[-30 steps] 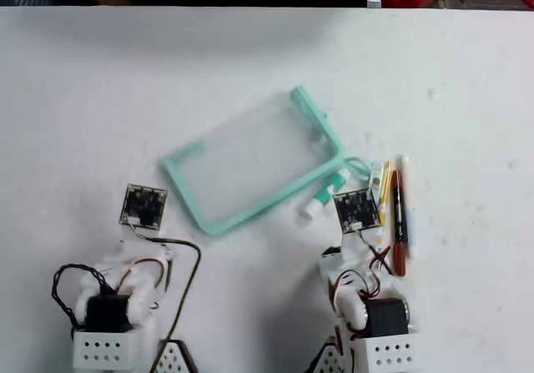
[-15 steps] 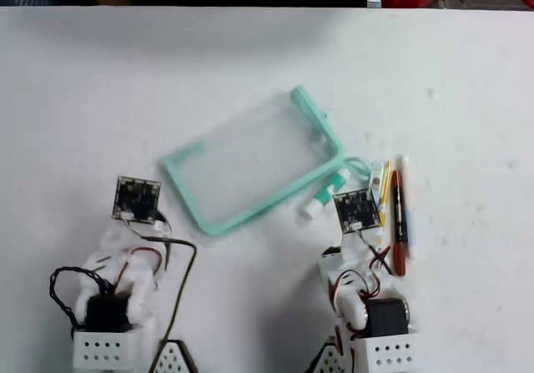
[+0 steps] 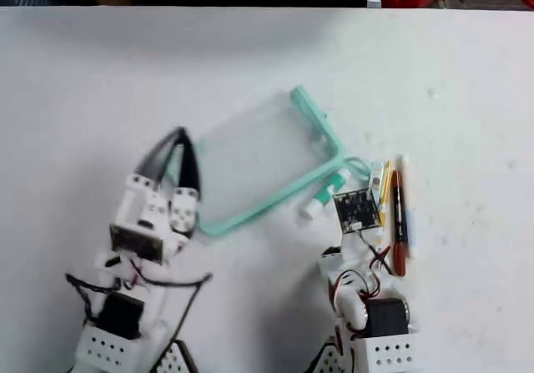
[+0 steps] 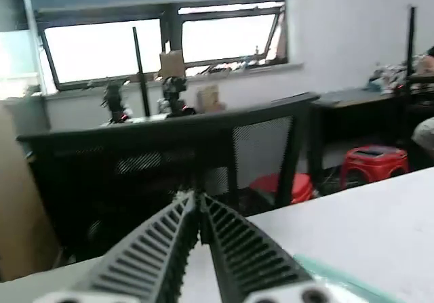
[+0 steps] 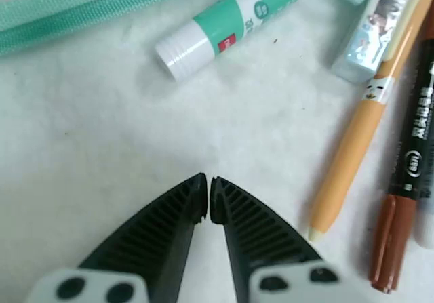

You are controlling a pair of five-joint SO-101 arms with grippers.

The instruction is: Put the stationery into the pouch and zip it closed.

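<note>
Mint-green trim frames the clear pouch (image 3: 254,160), which lies flat at the middle of the high frame, its long axis slanting from lower left up to upper right. The thicker zip edge sits at its right end. Just off that end lies the stationery. A glue stick (image 3: 324,196) lies at a slant against the pouch's lower right corner. To its right an eraser (image 5: 376,25), an orange pen (image 5: 359,133) and a brown marker (image 3: 399,223) lie side by side, the pen and marker running up and down the frame.

The right gripper (image 5: 208,201) hovers low over the bare table (image 3: 100,81) just short of the glue stick, its fingers pressed nearly together and holding nothing. This arm is much the nearer to the stationery, and the glue stick is the closest piece, lying crosswise to the closed fingers. The left gripper (image 3: 181,135) sits at the pouch's left corner, also closed and empty, well apart from the pens. It looks better placed to steady the pouch.
</note>
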